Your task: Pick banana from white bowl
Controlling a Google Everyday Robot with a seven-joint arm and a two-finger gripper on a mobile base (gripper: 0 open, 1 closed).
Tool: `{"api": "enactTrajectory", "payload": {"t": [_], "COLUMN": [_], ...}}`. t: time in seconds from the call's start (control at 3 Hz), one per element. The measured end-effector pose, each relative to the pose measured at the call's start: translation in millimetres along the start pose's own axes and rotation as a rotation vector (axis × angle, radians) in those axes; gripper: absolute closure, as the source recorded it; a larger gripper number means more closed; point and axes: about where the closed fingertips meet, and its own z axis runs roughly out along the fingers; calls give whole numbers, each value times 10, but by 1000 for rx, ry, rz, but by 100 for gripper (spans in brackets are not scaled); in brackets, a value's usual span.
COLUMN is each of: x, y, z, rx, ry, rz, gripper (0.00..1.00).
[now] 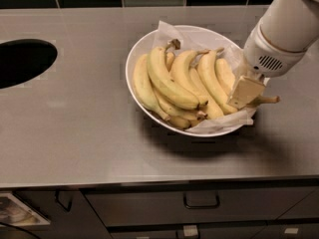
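Hanging at the right side of the bowl (128,66), from a white arm (294,19): the gripper (244,94), over the lower end of the banana (224,74). Cannot tell whether clamped, apart or together. Lying rightmost in the bowl on paper (174,31), brown stem (269,99) poking past the right rim. Bunches (169,81) just left of it. All on a counter (75,123).

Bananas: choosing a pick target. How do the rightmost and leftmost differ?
The rightmost banana is partly covered by the gripper, over the white bowl's right edge; the leftmost banana shows fully. The rightmost bends right toward its stem; the leftmost curves along the left wall. Both are yellow.
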Motion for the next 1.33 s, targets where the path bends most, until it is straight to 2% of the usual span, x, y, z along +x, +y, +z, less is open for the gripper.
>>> {"api": "enactTrajectory", "payload": {"t": [0.33,0.67,1.0,1.33], "x": [26,78,113,115], "y": [-14,-20,-19,-21], "z": [92,183,250,250], "rx": [-9,-5,2,3], "ry": [12,57,101,102], "rz": [11,21,19,19], "gripper": [44,44,63,86]}}
